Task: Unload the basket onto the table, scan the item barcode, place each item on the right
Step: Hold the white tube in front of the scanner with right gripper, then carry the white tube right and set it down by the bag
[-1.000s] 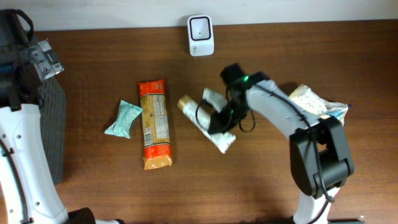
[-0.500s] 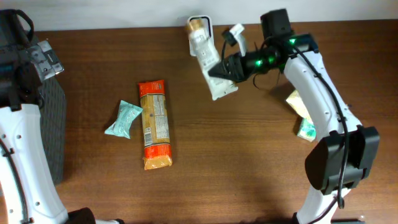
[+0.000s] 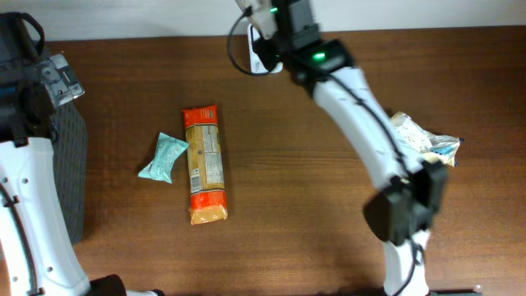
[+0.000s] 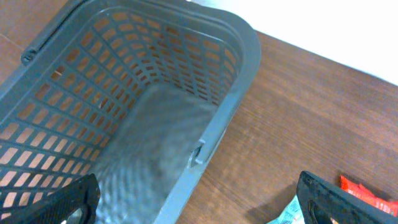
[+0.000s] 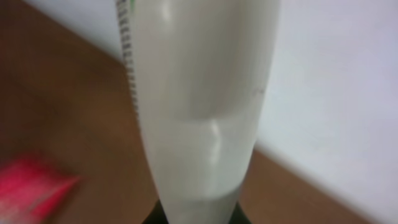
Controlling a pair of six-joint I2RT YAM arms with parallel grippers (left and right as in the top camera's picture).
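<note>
Right fingers (image 5: pixel 154 219) clamp pack (image 5: pixel 199 106) by scanner (image 3: pixel 260 62); left fingers (image 4: pixel 68 200) wide. Recommend presenting barcode squarely, steadily.

The basket (image 3: pixel 72 177) stands at the left edge of the table (image 3: pixel 288 238). Near the middle, the small packet (image 3: pixel 163 157) lies just left of the long packet (image 3: pixel 204 164). The scanner (image 3: pixel 258 62) sits at the back edge, with the pouch (image 5: pixel 199 112) in the air near it. A pile of packets (image 3: pixel 419 136) lies at the right.
</note>
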